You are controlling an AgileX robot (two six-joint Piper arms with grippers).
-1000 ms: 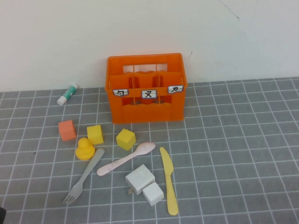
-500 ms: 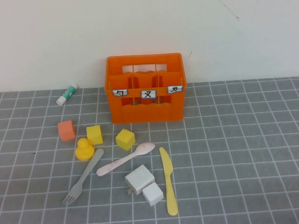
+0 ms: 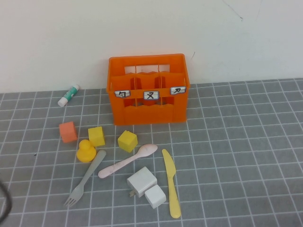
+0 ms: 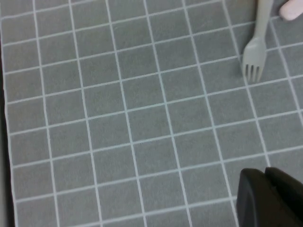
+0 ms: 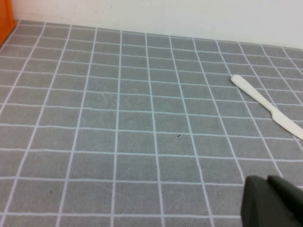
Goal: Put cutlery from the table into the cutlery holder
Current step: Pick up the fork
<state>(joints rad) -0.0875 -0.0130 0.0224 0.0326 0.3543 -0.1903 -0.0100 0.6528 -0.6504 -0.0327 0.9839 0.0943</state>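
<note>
The orange cutlery holder [image 3: 149, 90] stands at the back of the grey gridded table [image 3: 246, 142]. In front of it lie the grey fork [image 3: 85, 178], the pale pink spoon [image 3: 128, 161] and the pale yellow knife [image 3: 171, 182]. My left gripper [image 4: 266, 174] is shut and empty, over bare table short of the fork's tines [image 4: 254, 59]. The spoon's handle end [image 4: 291, 9] shows at that view's edge. My right gripper [image 5: 267, 182] is shut and empty over bare table, well away from the knife [image 5: 267, 106]. Neither gripper shows in the high view.
Two yellow cubes [image 3: 96, 136] [image 3: 127, 141], an orange cube [image 3: 68, 132] and a yellow duck [image 3: 85, 151] lie behind the fork and spoon. Two white charger blocks [image 3: 142, 182] sit between spoon and knife. A glue stick [image 3: 68, 95] lies by the wall. A dark cable [image 3: 4, 203] shows at the bottom-left corner.
A dark cable loop of the left arm has come into the high view's bottom-left corner. The cutlery and other objects have not moved.
</note>
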